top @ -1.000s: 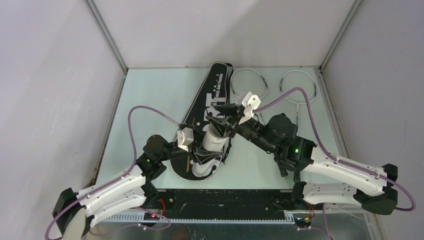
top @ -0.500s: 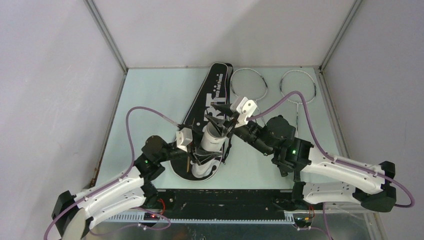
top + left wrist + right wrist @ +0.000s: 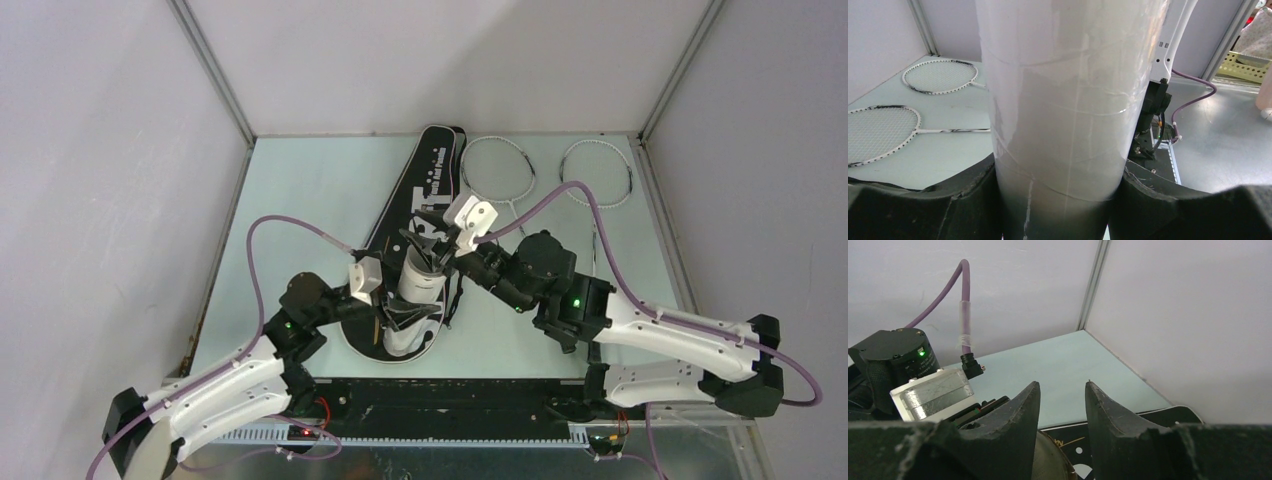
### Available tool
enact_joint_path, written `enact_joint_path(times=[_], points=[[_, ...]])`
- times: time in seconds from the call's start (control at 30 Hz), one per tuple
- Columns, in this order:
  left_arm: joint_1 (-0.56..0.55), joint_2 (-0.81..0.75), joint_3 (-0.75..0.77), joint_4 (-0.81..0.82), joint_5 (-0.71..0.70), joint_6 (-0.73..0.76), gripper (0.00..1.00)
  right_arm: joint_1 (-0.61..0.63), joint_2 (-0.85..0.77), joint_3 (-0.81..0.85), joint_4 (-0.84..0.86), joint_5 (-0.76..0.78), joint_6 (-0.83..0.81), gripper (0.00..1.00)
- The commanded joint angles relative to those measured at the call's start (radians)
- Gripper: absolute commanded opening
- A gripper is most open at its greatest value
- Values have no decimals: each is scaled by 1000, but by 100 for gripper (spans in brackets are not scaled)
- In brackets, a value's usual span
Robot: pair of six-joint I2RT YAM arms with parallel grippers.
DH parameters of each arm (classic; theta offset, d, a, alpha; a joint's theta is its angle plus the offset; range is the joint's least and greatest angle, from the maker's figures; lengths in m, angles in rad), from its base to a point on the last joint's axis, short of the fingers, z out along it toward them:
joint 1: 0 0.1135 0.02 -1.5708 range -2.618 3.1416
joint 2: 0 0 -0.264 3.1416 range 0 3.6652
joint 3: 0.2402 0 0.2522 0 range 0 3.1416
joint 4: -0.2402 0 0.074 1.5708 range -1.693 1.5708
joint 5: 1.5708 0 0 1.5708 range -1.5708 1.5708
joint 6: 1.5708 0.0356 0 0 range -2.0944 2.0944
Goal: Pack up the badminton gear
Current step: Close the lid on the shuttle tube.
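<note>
The long white tube (image 3: pixel 417 285) stands tilted over the black bag (image 3: pixel 432 180), which lies slantwise on the table. My left gripper (image 3: pixel 403 312) is shut on the tube's lower part. In the left wrist view the tube (image 3: pixel 1068 100) fills the middle, pinched between both fingers of that gripper (image 3: pixel 1060 200). My right gripper (image 3: pixel 430 247) hovers at the tube's upper open end. Its jaws (image 3: pixel 1063 386) are open with nothing between them, and the tube's rim (image 3: pixel 1060 462) shows just below. Two silver rackets (image 3: pixel 497 165) (image 3: pixel 597 172) lie at the back right.
The rackets (image 3: pixel 940 76) (image 3: pixel 878 131) lie flat beside the bag on the pale green table (image 3: pixel 300 200). Grey walls close in the table on three sides. Purple cables (image 3: pixel 290 228) loop above both arms. The left arm's wrist camera block (image 3: pixel 930 392) sits close to the right fingers.
My right gripper has moved left and down toward the tube's open end, its jaws narrowing slightly. The left gripper and tube have hardly shifted.
</note>
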Motion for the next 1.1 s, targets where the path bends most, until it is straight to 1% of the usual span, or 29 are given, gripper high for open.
enact_joint_path(times=[0.0,0.03,0.1,0.17,0.33,0.37,0.47,0.57,0.7,0.8,0.87,1.0,1.07], points=[[-9,-19,53,105,-33,-37,51,60,146,-83,-368,-3,-96,42],[-10,-22,53,94,-40,-31,51,62,145,-80,-382,-9,-110,42],[-9,-26,55,73,-52,-18,51,64,132,-62,-485,-47,-150,43],[-9,-32,55,65,-66,-14,51,68,120,-58,-522,-52,-174,45],[-8,-27,61,74,-68,-29,51,70,127,-57,-447,44,-173,49],[-8,-27,64,69,-72,-32,51,71,135,-57,-419,89,-180,49],[-9,-34,79,29,-94,-53,51,78,159,-59,-392,179,-248,49],[-8,-35,83,18,-107,-71,51,88,191,-70,-371,188,-317,49],[-10,-40,98,-28,-147,-90,50,145,243,-95,-380,198,-411,48],[-9,-48,103,-43,-163,-87,50,181,284,-115,-399,209,-450,48],[-9,-51,100,-50,-172,-77,50,195,288,-130,-410,212,-470,49],[-10,-48,98,-56,-175,-62,50,220,282,-140,-457,233,-543,55],[-9,-42,99,-53,-176,-60,50,215,260,-140,-434,248,-547,56]])
